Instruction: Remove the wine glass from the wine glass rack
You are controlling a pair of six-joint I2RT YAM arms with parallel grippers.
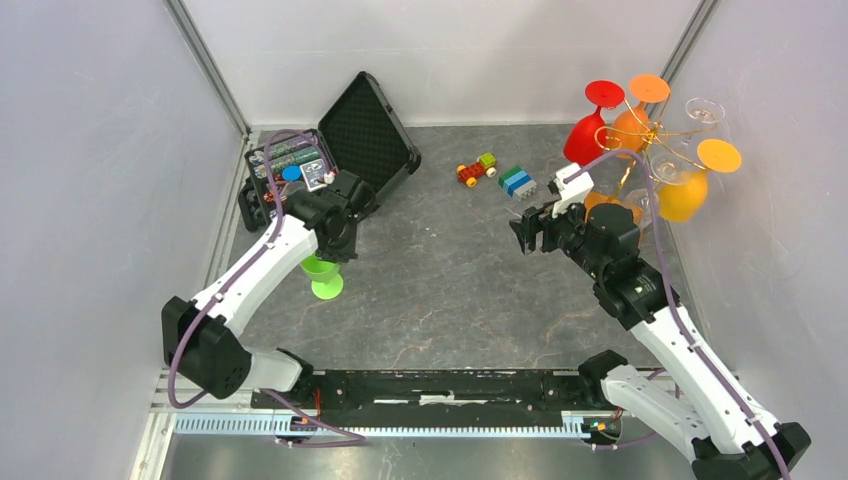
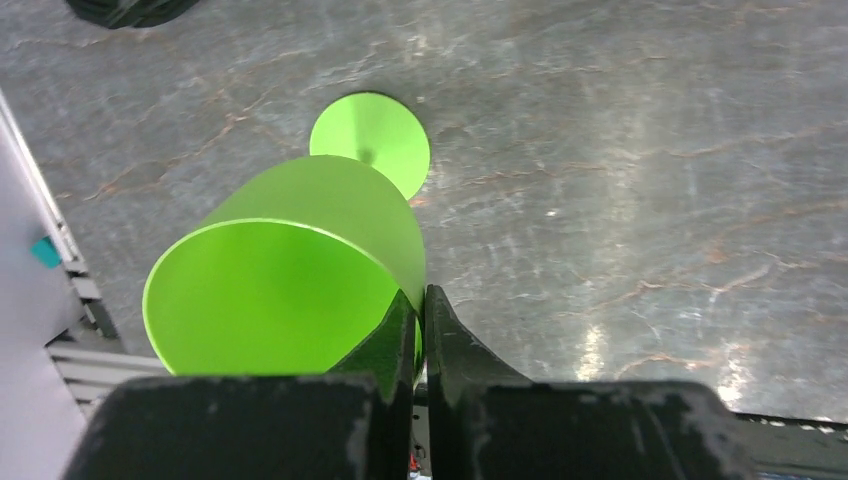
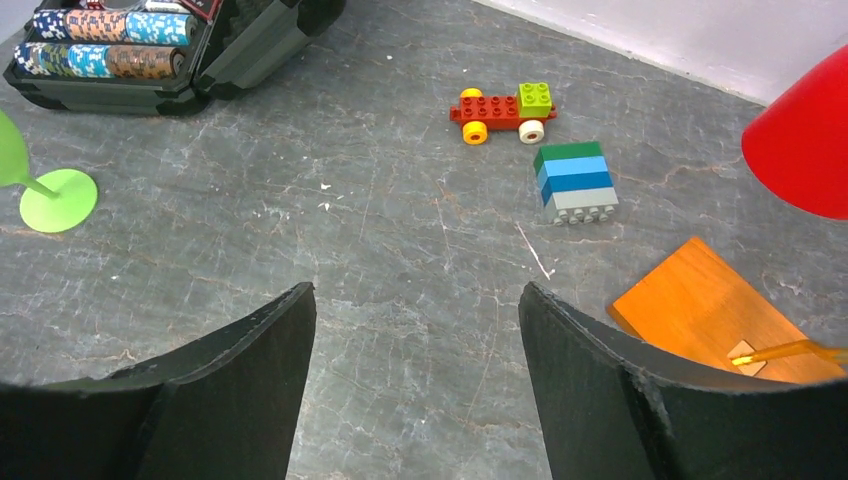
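Well left of the wine glass rack point(image 3: 700, 300), across the desk point(image 1: 440, 300), the left jaws are clamped on the rim of a green wine glass point(image 1: 322, 275), its foot down on the desk. The right jaws stand wide apart and empty, just left of the rack's wooden base. A red glass point(image 1: 583, 138), orange glasses point(image 1: 683, 197) and a clear glass point(image 1: 705, 108) hang on the rack.
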